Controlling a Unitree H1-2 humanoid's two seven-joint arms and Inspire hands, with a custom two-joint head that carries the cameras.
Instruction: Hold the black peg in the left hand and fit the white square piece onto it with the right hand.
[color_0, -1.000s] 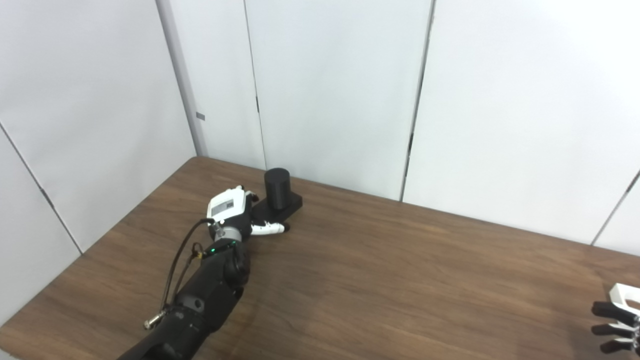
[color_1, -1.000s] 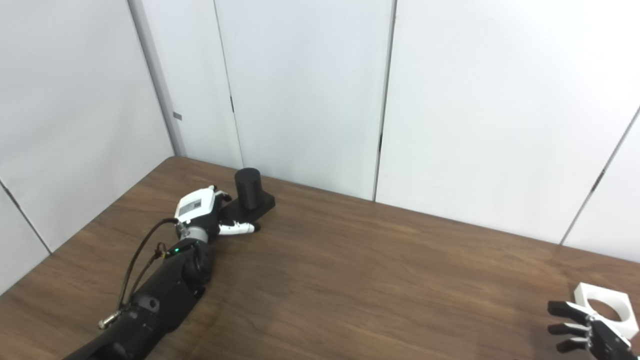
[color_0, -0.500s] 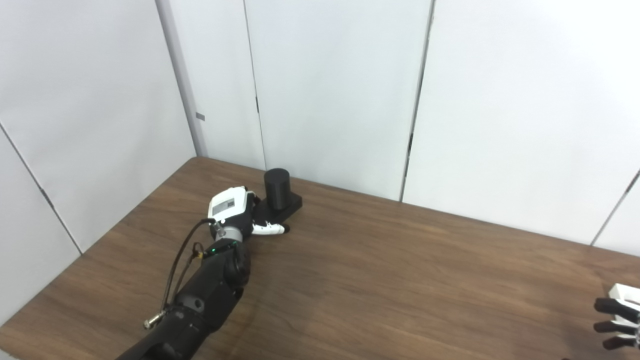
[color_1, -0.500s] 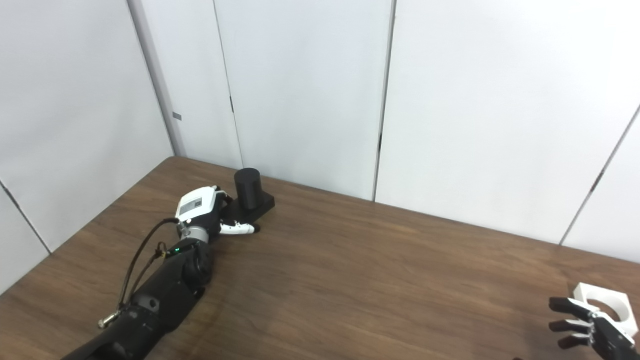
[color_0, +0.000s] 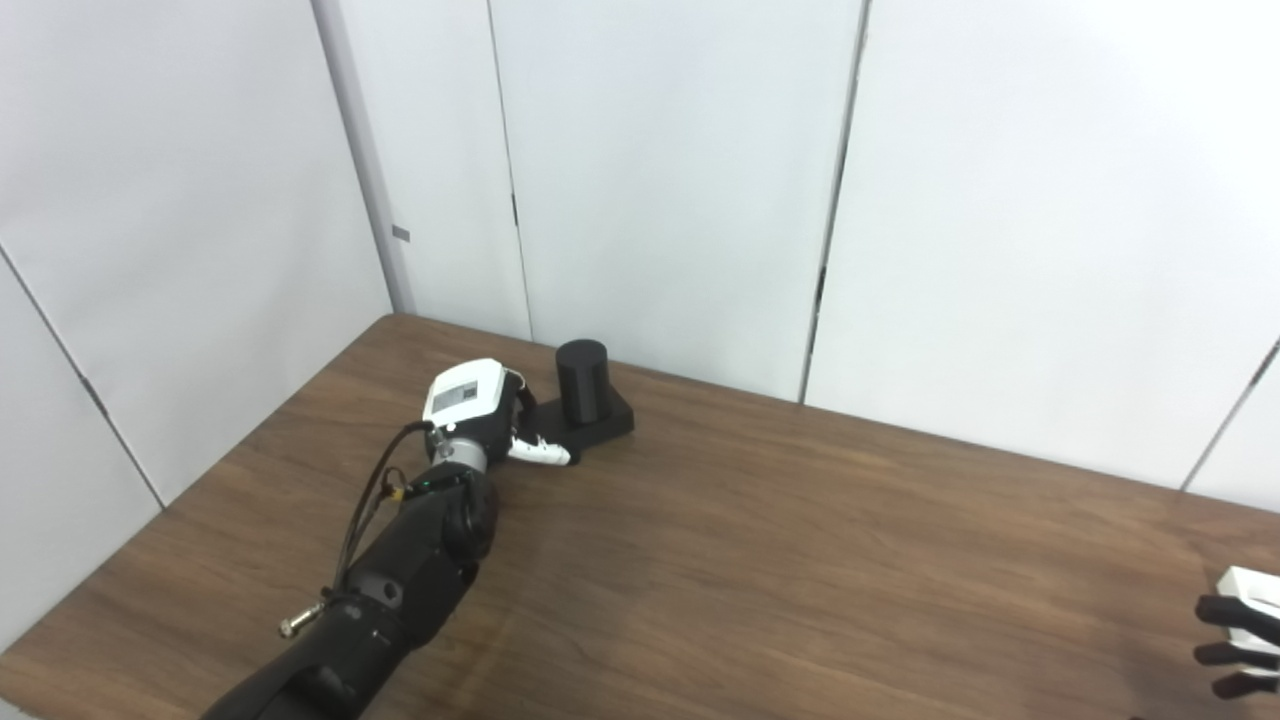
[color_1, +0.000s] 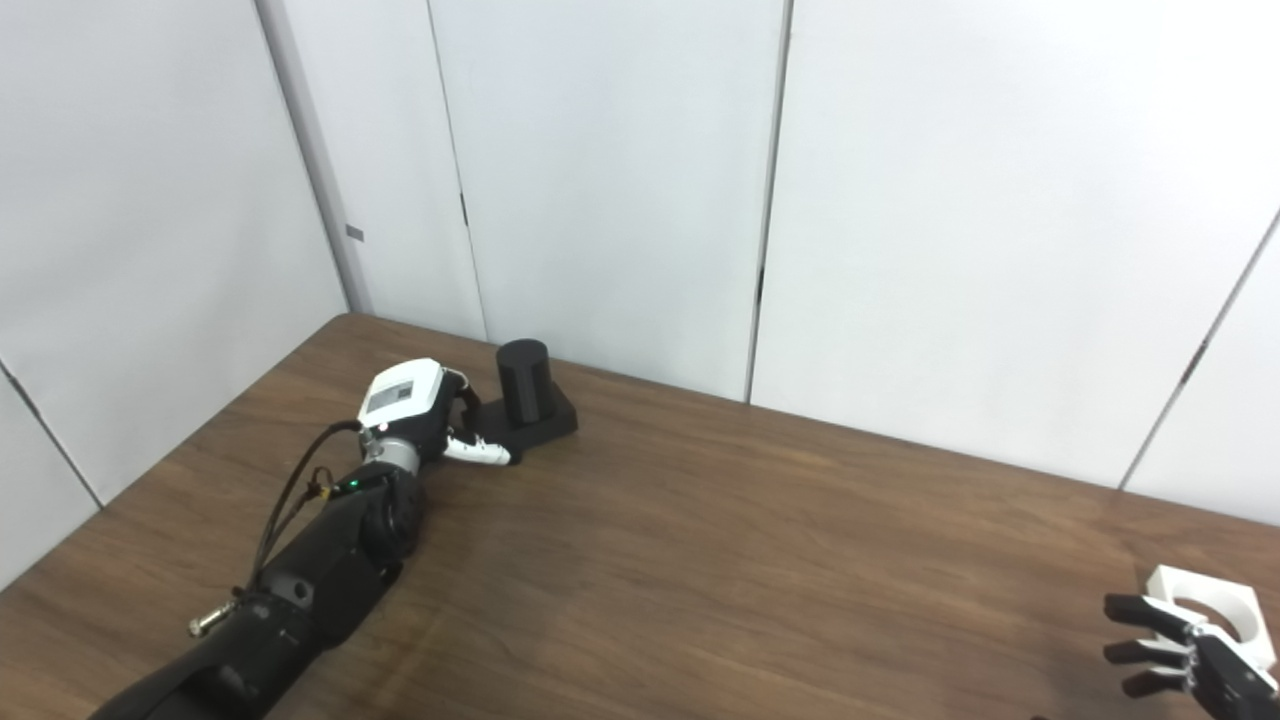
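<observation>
Left eye view: the left robot hand (color_0: 478, 410) sits at the far left of the worktop (color_0: 800, 560), arm coming up from the bottom left corner. The black peg (color_0: 584, 383) stands upright on its flat black base, just beyond & to the right of that robot hand. The hand's fingers reach onto the near end of the base and seem to grip it, w/ the white thumb (color_0: 538, 452) lying along the base's near edge. Can't tell from here how tight the grip is. The peg itself is untouched; contact is w/ the base only. Far off at the right edge, only the dark fingertips of the right robot hand (color_0: 1238, 650) show, spread apart. A corner of the white square piece (color_0: 1252, 587) peeks out just beyond them.

Right eye view: same layout, but more of the right side shows. The right robot hand (color_1: 1190, 661) is at the bottom right corner, fingers apart, holding nothing. The white square piece (color_1: 1210, 612) lies flat on the worktop just beyond those fingers, round hole facing up. Whether the fingertips touch it isn't clear. The left robot hand (color_1: 415, 405) is well apart from it, across the whole worktop, w/ the black peg (color_1: 523, 381) just to its right, upright.
</observation>
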